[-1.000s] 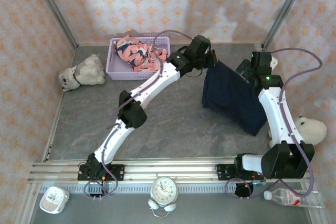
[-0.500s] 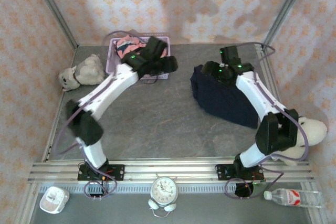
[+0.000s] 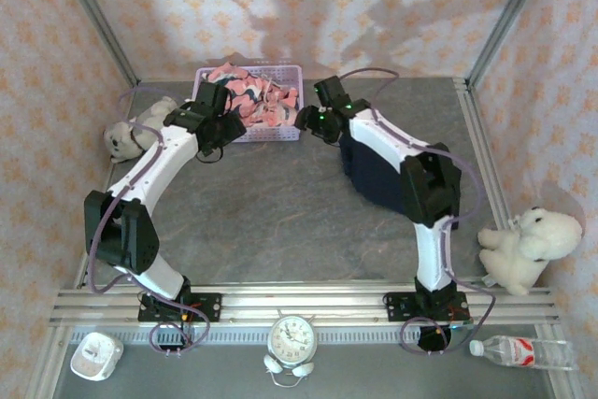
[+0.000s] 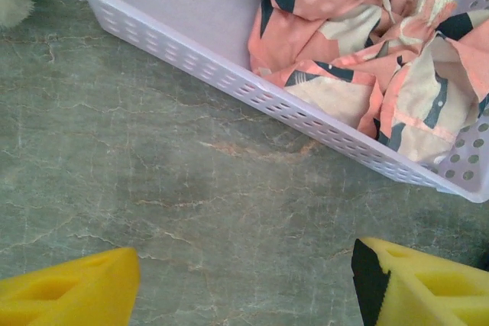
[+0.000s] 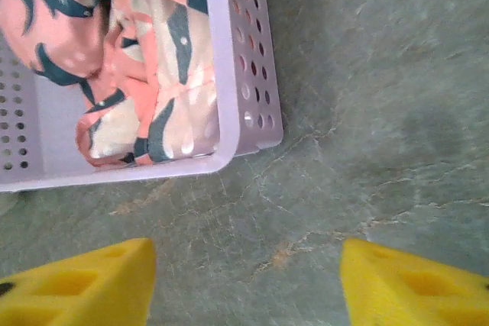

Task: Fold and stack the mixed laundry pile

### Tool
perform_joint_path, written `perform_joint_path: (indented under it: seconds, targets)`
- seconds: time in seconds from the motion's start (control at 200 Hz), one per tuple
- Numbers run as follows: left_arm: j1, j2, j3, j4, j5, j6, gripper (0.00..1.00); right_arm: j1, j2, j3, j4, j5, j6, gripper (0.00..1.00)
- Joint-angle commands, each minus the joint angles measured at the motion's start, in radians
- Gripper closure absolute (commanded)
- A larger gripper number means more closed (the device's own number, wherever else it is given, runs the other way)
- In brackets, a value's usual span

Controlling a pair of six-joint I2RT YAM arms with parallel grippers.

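Right now both arms are reaching toward the lavender basket (image 3: 291, 135) at the far side of the table (image 3: 280, 221), and the coming move is turning on how the salmon-pink garment (image 3: 254, 96) is lying relative to each of them. It is sitting crumpled inside the basket, spreading along the basket's long, left-to-right side, with the near wall standing between the cloth and both arms. The left fingers (image 4: 69, 288) are hovering apart over bare table just short of that wall, holding nothing; from them the garment is lying ahead and to the right. The right fingers (image 5: 416, 280) are likewise standing apart and empty, just off the basket's near right corner, with the cloth ahead and to the left, bunching right up against the corner wall. By that showing, the right arm is looking slightly the nearer to a graspable fold, though either would be needing to lift over the rim first. The dark navy garment (image 3: 366, 178) is lying flat on the table behind the right wrist, partly under that arm, well apart from both pairs of fingers.
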Motion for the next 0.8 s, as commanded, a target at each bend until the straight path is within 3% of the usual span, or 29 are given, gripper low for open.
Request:
perform_joint_path:
  seconds: [0.0,0.085,0.23,0.37,0.575,0.796]
  targets:
    - [0.009,-0.005,0.002,0.024,0.014,0.012,0.26,0.007,0.119,0.16,-0.01,0.0,0.054,0.44]
    - [0.017,0.017,0.012,0.007,0.026,0.019,0.26,0.011,0.188,0.244,-0.054,0.021,0.061,0.53]
    - [0.026,0.033,-0.002,0.03,0.058,-0.009,0.26,0.005,0.297,0.435,-0.204,0.093,0.035,0.8]
    - [0.027,0.038,-0.002,0.035,0.06,-0.022,0.26,-0.025,0.304,0.529,-0.305,0.182,-0.041,1.0]
    - [0.026,0.043,0.01,0.029,0.064,-0.034,0.26,-0.127,0.203,0.53,-0.397,0.29,-0.285,1.0]
    - [0.025,0.036,-0.014,0.033,0.075,-0.064,0.26,-0.367,0.06,0.35,-0.425,0.272,-0.376,1.0]
